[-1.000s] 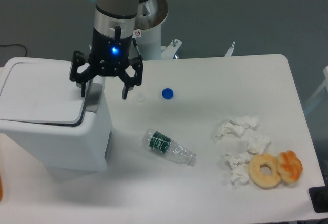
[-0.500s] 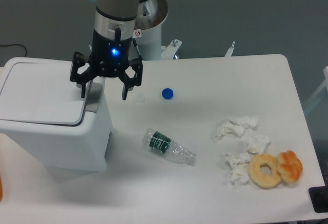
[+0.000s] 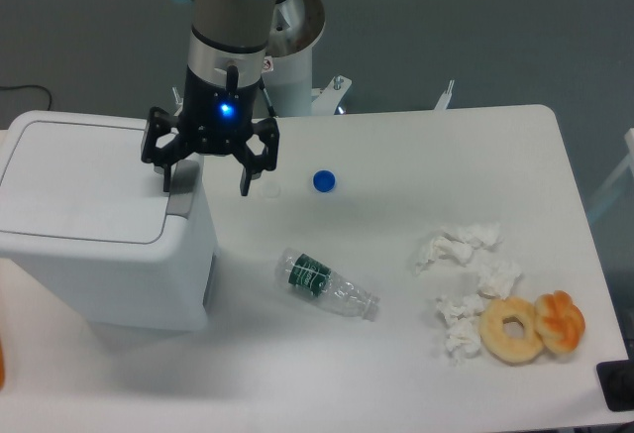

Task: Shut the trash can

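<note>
We see the lid [image 3: 84, 180] has dropped flat on the trash can [image 3: 109, 274]; our gripper [image 3: 206, 170], fingers apart, has barely moved.

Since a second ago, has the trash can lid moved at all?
Yes. The lid has dropped flush with the trash can rim, closing the dark gap at its front edge.

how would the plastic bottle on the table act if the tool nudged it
The plastic bottle lies on its side, so it would probably roll. It looks clear, empty and uncapped, a blue cap lying apart, so likely light and easily crushed.
</note>
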Controlling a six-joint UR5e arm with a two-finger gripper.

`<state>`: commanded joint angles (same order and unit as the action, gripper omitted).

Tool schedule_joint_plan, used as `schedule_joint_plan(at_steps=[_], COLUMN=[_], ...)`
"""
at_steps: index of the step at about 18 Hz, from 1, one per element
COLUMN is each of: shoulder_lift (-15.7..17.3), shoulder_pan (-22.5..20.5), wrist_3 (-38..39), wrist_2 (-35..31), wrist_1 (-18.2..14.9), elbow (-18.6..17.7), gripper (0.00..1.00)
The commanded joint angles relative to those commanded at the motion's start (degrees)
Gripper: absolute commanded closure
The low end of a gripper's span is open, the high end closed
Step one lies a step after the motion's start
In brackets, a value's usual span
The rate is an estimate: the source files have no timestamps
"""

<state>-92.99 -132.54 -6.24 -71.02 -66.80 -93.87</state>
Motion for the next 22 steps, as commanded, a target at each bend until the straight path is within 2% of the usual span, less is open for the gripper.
schedule_joint_plan(at_steps=[8, 12, 13, 15, 19, 22], shoulder_lift=[0.09, 0.00, -0.09, -1.22, -4.65, -8.34], shoulder_pan=[-1.14, -2.90, -4.03, -7.19, -13.26, -15.20], wrist_3=[0.35, -0.09, -0.70, -5.07, -14.30, -22.74], wrist_2=[0.70, 1.93, 1.93, 1.76, 0.88, -2.27], wrist_1=[0.44, 0.53, 1.57, 4.03, 4.57, 4.66], elbow=[1.84, 3.34, 3.51, 3.52, 3.60, 4.39], gripper=[0.00, 0.00, 0.00, 0.00, 0.00, 0.00])
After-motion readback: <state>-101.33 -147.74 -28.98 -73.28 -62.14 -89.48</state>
